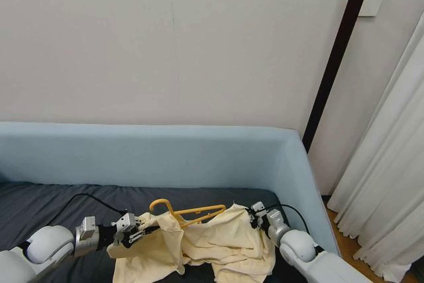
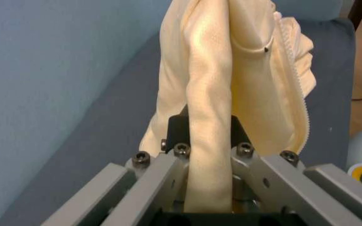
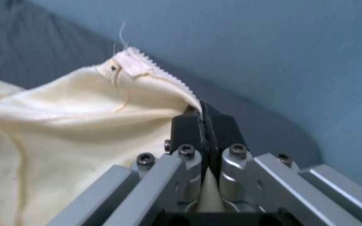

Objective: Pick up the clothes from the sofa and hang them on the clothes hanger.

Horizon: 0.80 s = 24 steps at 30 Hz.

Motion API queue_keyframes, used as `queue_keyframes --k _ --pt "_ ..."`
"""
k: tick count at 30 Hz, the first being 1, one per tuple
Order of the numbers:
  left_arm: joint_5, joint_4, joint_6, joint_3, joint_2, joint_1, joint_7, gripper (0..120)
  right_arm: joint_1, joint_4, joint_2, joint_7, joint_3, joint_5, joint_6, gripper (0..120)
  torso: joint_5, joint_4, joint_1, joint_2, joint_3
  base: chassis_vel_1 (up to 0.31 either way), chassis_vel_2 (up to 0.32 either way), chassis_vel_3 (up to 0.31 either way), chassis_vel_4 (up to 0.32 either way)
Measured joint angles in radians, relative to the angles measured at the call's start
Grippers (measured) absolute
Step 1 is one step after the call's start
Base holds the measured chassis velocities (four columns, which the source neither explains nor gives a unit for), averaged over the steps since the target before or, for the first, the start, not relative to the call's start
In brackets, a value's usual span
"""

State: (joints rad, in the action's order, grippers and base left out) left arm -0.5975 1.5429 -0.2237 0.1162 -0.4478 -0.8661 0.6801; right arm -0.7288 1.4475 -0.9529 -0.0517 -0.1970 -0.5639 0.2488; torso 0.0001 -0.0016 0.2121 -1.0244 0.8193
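Head camera sits high, facing forward and down across the sofa (image 1: pixel 199 157) to the wall (image 1: pixel 165 38). Each wrist camera looks at close range along its own arm's end: left gripper (image 2: pixel 209 134), right gripper (image 3: pixel 203 123). All three views share the cream garment (image 1: pixel 218 246) and the sofa back.

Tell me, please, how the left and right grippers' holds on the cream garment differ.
The left gripper clamps a thick fold of the cream garment, jaws shut; the right gripper pinches a thin edge beside the zipper, jaws almost meeting. The left sits by the yellow hanger's hook; the right, by the sofa's side wall. Both are shut on the garment.
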Motion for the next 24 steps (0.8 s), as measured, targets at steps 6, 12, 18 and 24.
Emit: queue_keyframes --k 6,12,18,24 --pt "0.025 -0.005 0.0 0.004 -0.005 0.008 -0.003 1 -0.031 0.158 0.072 -0.03 0.065 -0.065 0.047 0 -0.0001 0.0 0.0 0.0 0.0 0.0 0.0 0.0 0.0" --pt "0.051 -0.007 0.005 0.035 -0.013 0.025 -0.015 1 -0.065 0.337 0.15 -0.074 0.129 -0.146 0.094 0 0.0 0.0001 0.0 0.0 0.0 0.0 0.0 0.0 0.0" --pt "0.059 0.007 0.024 0.092 -0.028 0.053 -0.042 1 -0.071 0.464 0.195 -0.104 0.145 -0.198 0.125 0 -0.0001 0.0001 0.0 0.0 0.0 0.0 0.0 0.0 0.0" --pt "0.019 0.047 0.052 0.112 -0.033 0.064 -0.073 1 -0.086 0.517 0.208 -0.109 0.149 -0.212 0.136 0 0.0 0.0 0.0 0.0 0.0 0.0 0.0 0.0 0.0"
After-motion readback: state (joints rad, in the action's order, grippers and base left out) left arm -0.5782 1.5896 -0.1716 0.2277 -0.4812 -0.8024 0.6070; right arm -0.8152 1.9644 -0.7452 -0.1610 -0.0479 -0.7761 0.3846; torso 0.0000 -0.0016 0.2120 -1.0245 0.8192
